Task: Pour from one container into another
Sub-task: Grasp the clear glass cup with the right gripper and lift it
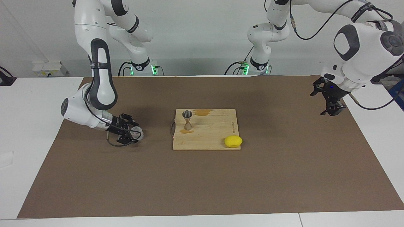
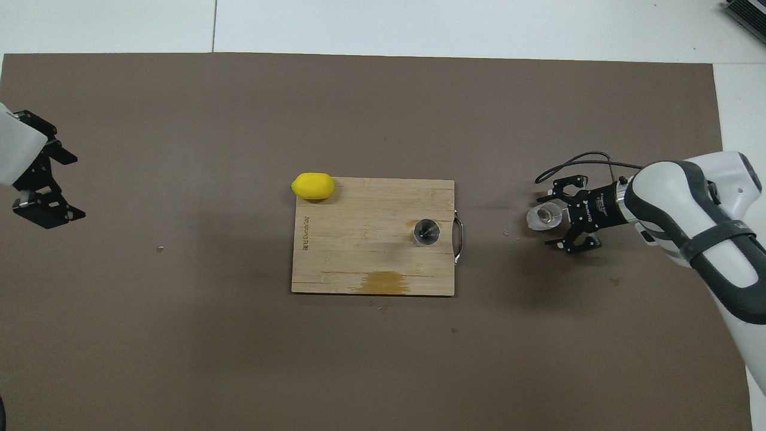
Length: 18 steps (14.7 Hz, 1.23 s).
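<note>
The small clear glass cup (image 1: 138,133) is low over the brown mat toward the right arm's end of the table, beside the board; it also shows in the overhead view (image 2: 543,216). My right gripper (image 1: 132,134) reaches in slanting steeply downward at mat height with the cup at its tip, as the overhead view (image 2: 558,218) also shows. It does not grip the cup yet. The metal hourglass jigger (image 1: 187,120) stands upright on the wooden board (image 1: 214,138), near the board's handle end (image 2: 426,232). My left gripper (image 1: 331,110) moves open and empty, raised over the mat's edge (image 2: 42,197).
A yellow lemon (image 1: 233,141) lies at the board's corner farther from the robots, toward the left arm's end (image 2: 313,185). An orange-brown stain (image 2: 383,282) marks the board's edge nearer the robots. A metal handle (image 2: 459,230) sticks out of the board toward the cup.
</note>
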{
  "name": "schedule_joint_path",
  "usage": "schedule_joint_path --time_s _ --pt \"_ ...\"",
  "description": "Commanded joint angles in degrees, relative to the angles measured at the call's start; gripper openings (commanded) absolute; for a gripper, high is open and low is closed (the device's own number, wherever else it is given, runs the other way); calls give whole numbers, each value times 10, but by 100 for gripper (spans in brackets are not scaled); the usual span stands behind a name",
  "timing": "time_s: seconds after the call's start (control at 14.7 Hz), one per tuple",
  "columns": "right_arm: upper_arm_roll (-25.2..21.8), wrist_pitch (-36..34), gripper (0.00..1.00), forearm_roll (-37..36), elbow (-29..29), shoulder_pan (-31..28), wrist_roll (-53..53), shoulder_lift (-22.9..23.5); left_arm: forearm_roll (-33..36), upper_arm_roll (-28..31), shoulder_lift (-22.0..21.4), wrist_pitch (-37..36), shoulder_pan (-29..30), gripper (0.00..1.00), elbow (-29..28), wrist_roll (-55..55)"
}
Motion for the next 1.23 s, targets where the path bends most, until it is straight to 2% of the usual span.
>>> schedule_joint_path --time_s 0.0,0.07,0.14,0.27,0.41,0.55,0.82,0.96,1.09,1.16 --pt "2 11 51 23 -19 -5 -16 -16 15 6 -89 -2 -9 100 -82 -186" --pt "2 11 17 23 -18 -4 -15 -18 15 5 -111 -2 -9 100 -103 -249" --pt "2 12 0 29 -19 -3 -16 -20 15 3 -119 -3 -9 100 -113 -304" --pt "2 14 0 38 -18 -2 -10 -30 15 4 -125 -18 -15 100 -110 -386" --pt "2 14 0 38 -18 -1 -5 -41 8 2 -121 -20 -15 100 -82 -439" --pt "6 15 0 37 -12 4 22 -52 2 4 -118 -10 -7 100 -73 -442" --pt "3 56 0 26 -2 74 103 -67 7 10 -118 12 6 100 -79 -441" --pt "2 57 0 -17 17 103 152 -67 8 10 -118 45 45 100 -80 -466" --pt "6 57 0 -85 42 122 221 -65 9 7 -123 46 46 100 -89 -566" --pt "6 57 0 -107 51 132 245 -64 9 9 -125 39 44 100 -93 -577"
